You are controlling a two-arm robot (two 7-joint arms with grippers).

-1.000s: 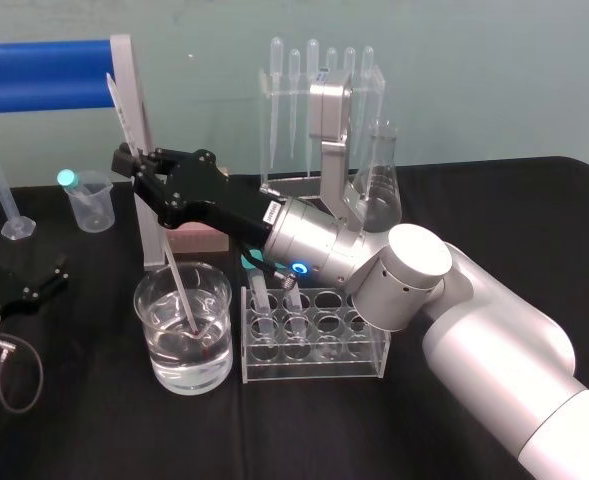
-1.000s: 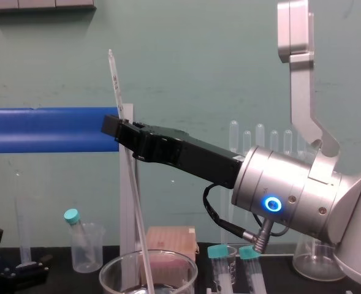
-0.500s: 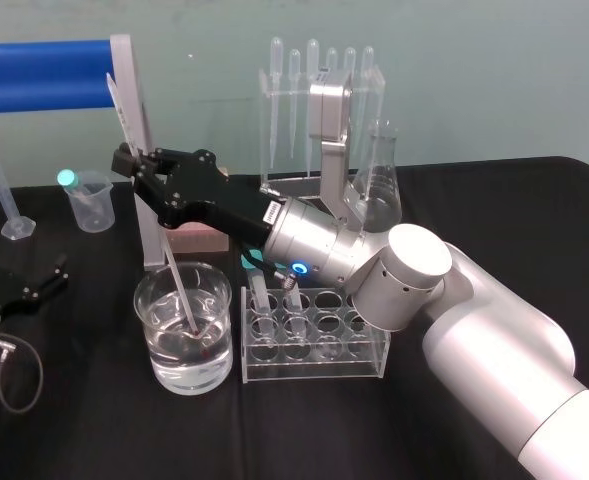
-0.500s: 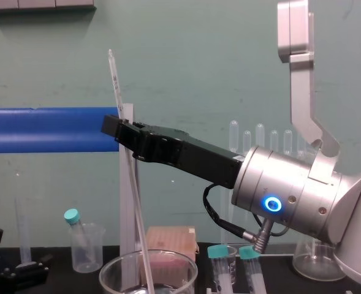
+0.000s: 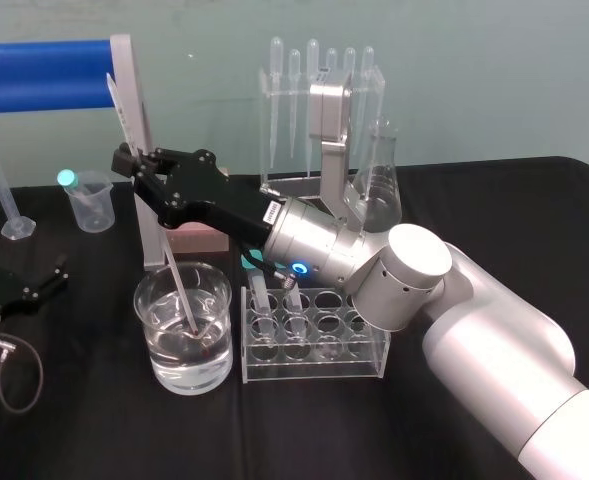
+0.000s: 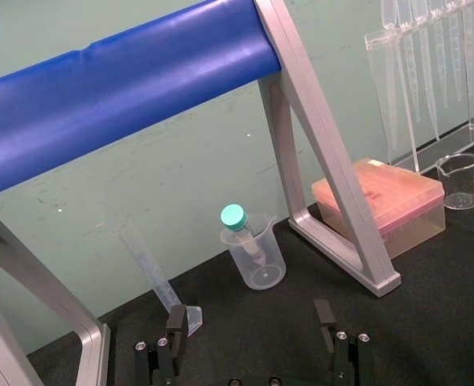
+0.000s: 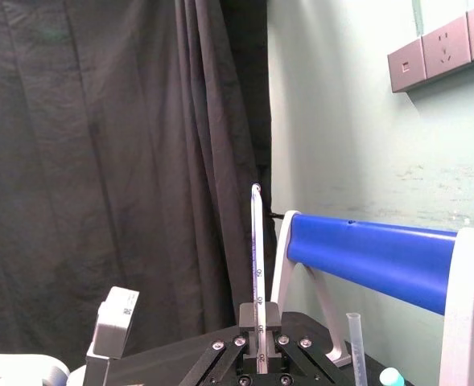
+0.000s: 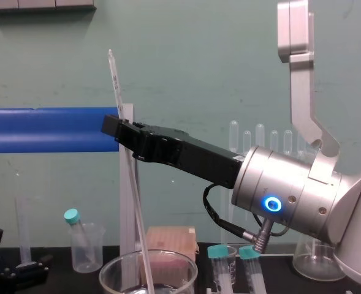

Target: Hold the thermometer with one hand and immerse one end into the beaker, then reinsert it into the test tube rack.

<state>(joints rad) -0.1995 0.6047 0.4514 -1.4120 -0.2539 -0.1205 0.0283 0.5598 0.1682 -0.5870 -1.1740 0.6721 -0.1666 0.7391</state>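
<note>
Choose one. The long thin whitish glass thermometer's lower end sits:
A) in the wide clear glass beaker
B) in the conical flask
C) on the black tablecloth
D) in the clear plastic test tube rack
A: held by the right gripper, the thermometer slants down inside the beaker rim.

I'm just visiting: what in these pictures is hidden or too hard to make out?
- Head view: whether the thermometer tip touches the beaker bottom; glass and water distort it.
- Chest view: the beaker's lower part, cut off by the bottom edge.
- Head view: the test tube rack, back row partly behind the wrist of the right gripper.
- Right wrist view: the thermometer's scale numbers, too small.
</note>
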